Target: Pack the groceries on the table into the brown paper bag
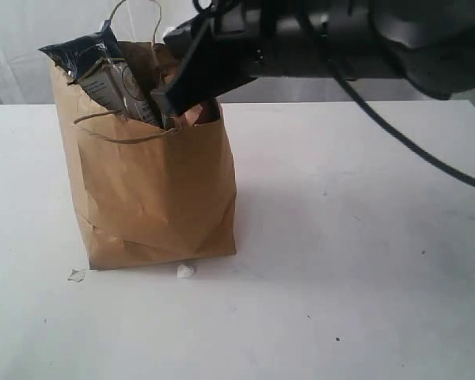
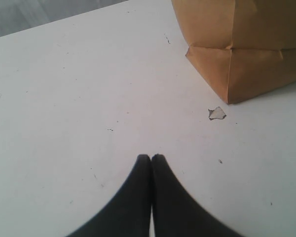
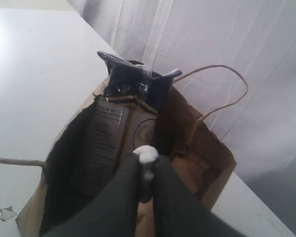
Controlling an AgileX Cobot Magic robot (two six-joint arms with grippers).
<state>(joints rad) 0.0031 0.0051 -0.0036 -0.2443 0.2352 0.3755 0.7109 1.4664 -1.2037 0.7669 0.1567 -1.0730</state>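
Bag (image 1: 158, 190) upright on table (image 1: 364, 237) | blue packet (image 1: 79, 51) sticks out of bag top | right gripper (image 3: 146, 163) in bag mouth, pinching white cap (image 3: 146, 154) | left gripper (image 2: 151, 157) pressed together, empty, beside bag base

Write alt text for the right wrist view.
The right gripper, at the mouth of the open brown paper bag, pinches a small white-topped item. A long dark-blue packet stands inside the bag, sticking above its rim.

One brown paper bag (image 1: 158, 190), one long dark-blue packet (image 1: 91, 55), two small white scraps (image 1: 186, 271) (image 1: 77, 275), one table (image 1: 364, 237).
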